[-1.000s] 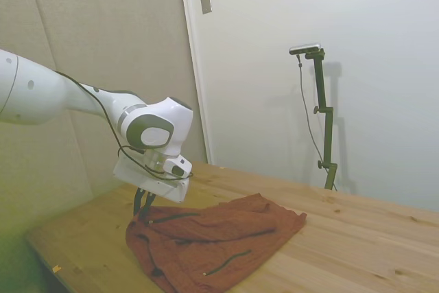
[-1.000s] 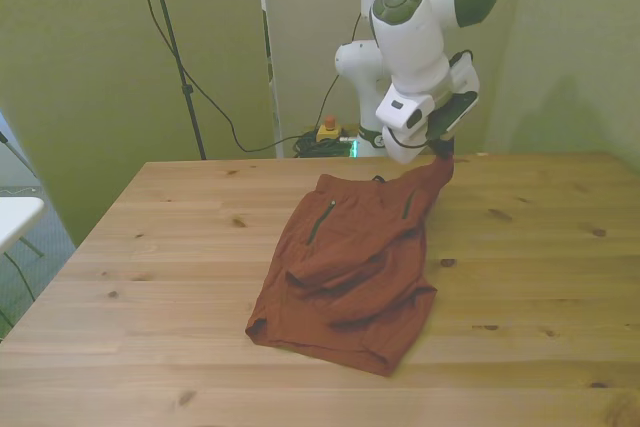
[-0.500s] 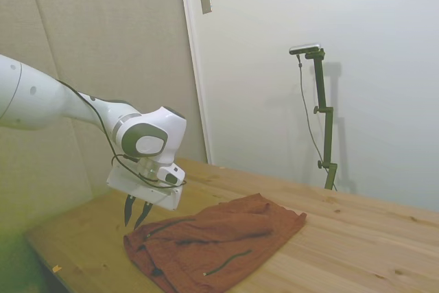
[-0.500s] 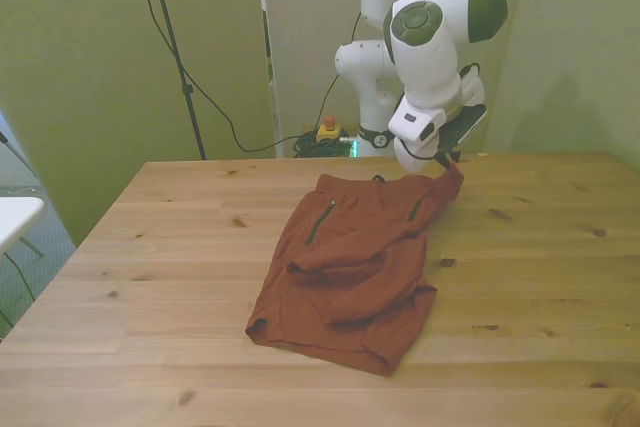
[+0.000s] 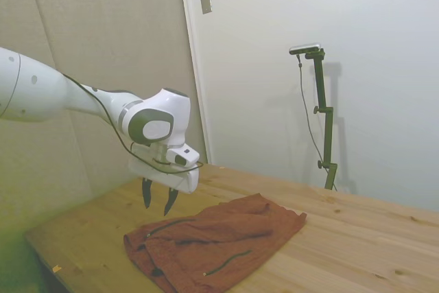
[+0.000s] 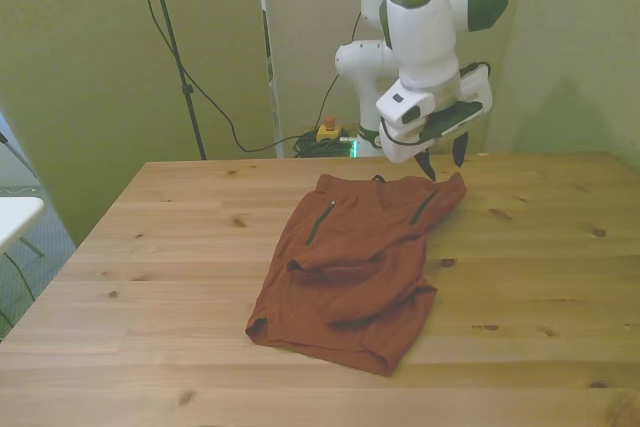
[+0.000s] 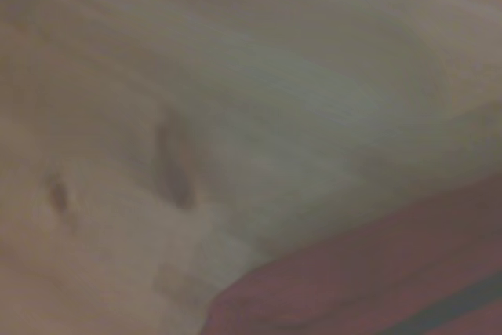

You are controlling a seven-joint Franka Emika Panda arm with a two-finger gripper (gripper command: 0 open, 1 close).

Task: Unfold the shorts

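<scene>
My tool [image 5: 157,203] hangs open at left-centre of the side view, fingers spread and holding nothing, clear of the cloth. The shorts [image 5: 212,241] sit just below and to the right of it, flat on the wooden surface [image 5: 357,238], filling the lower middle of that frame. Their near corner is under the tool with a gap of air between. Dark zipper lines run across the top layer.

Front view: bare surface [image 6: 150,277] at left, then the shorts [image 6: 350,272] in the centre of the frame, lying as a tilted heap from upper right down to lower left. One fold of fabric lies doubled over the middle, so not fully spread. A zipper shows near the top edge, a second one toward the upper right corner. My tool [image 6: 443,158] is upper right of centre, fingers apart, tips just above that upper right corner of the shorts, not touching as far as I can see.

Wrist view is blurred: pale surface [image 7: 235,100] over most of it, a strip of the red shorts [image 7: 376,272] at lower right.
</scene>
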